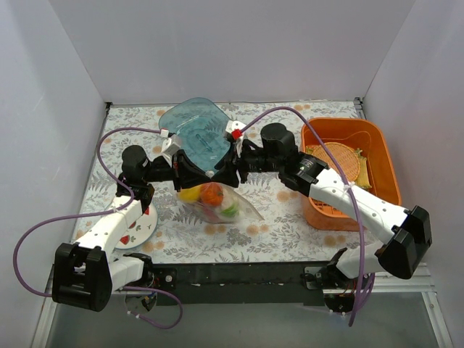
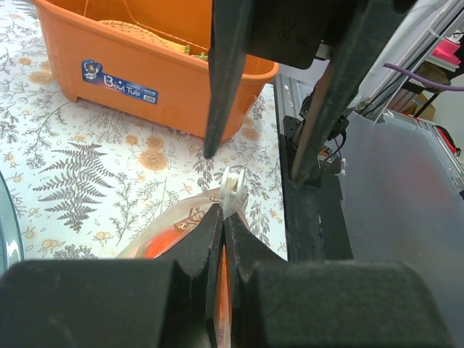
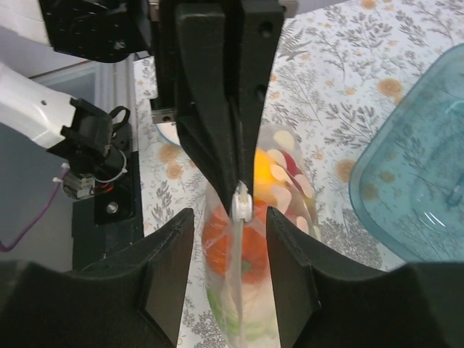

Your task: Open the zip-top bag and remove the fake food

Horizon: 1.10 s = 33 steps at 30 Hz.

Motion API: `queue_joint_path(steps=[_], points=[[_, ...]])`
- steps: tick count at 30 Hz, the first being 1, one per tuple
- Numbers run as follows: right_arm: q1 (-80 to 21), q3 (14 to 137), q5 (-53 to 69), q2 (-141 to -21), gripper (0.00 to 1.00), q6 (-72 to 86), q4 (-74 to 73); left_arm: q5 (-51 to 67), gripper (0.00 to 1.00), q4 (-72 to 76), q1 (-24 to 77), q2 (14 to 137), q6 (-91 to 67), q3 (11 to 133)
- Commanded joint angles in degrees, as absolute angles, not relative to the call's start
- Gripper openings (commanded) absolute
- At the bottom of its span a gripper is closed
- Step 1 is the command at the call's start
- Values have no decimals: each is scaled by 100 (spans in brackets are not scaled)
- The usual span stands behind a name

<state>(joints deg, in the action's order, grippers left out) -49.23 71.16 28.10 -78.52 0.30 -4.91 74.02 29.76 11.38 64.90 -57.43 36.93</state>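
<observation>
The left jaws are pressed together on the top edge of the zip-top bag, pinching the plastic flat between them. The right jaws stand apart, one on either side of the small white slider at the bag's mouth, gripping nothing.

From where I stand, the bag hangs between the two arms over the middle of the flowered desk, just in front of the teal bowl. I can't tell whether its lower end rests on the desk. The fake food is all inside it, with orange, yellow and a bit of green showing through the dotted plastic. The mouth looks closed to me, so the opening has hardly begun.

The slider is what worries me. It is tiny, and if the right jaws close a shade too high or too low they will catch loose film instead, and a pull would only stretch the bag. A firm tug along the zip could also drag the thin edge out of the left jaws, since the weight of the toys hangs from that one pinch. The bag would then drop and crumple. The bowl sits just behind both wrists, so a wide pull could knock it. The orange tub stands well clear on the right.
</observation>
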Motion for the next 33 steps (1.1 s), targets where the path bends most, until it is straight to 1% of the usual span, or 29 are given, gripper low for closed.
queue_joint_path(steps=[1, 3, 4, 6, 8, 10, 15, 16, 19, 23, 33], points=[[-4913, 7374, 3480, -7980, 51, 193, -53, 7330, 0, 2769, 1160, 6284, -5529, 3929], [-4913, 7392, 3489, -8068, 49, 246, -61, 7330, 0, 2768, 1160, 6293, -5528, 3955], [-4913, 7392, 3498, -8103, 44, 246, -53, 7321, 0, 2777, 1151, 6293, -5528, 3955], [-4913, 7383, 3481, -8165, 40, 264, -53, 7304, 0, 2795, 1160, 6284, -5546, 3946], [-4913, 7374, 3446, -8200, 33, 264, 95, 7304, 0, 2786, 1160, 6293, -5537, 3946], [-4913, 7356, 3349, -8191, 25, 272, 158, 7330, 0, 2734, 1160, 6293, -5511, 3964], [-4913, 7400, 3375, -8244, 22, 360, 237, 7295, 0, 2540, 1160, 6293, -5397, 3999], [-4913, 7400, 3375, -8262, 19, 369, 246, 7286, 0, 2531, 1160, 6293, -5396, 4008], [-4913, 7296, 3375, -8244, 12, 387, 237, 7190, 0, 2452, 1160, 6284, -5353, 4043], [-4913, 6953, 3182, -8017, 9, 343, 237, 7049, 0, 2513, 1160, 6258, -5388, 4025], [-4896, 5802, 2453, -7287, 7, 220, 53, 6697, 0, 2611, 1151, 5994, -5441, 3920]])
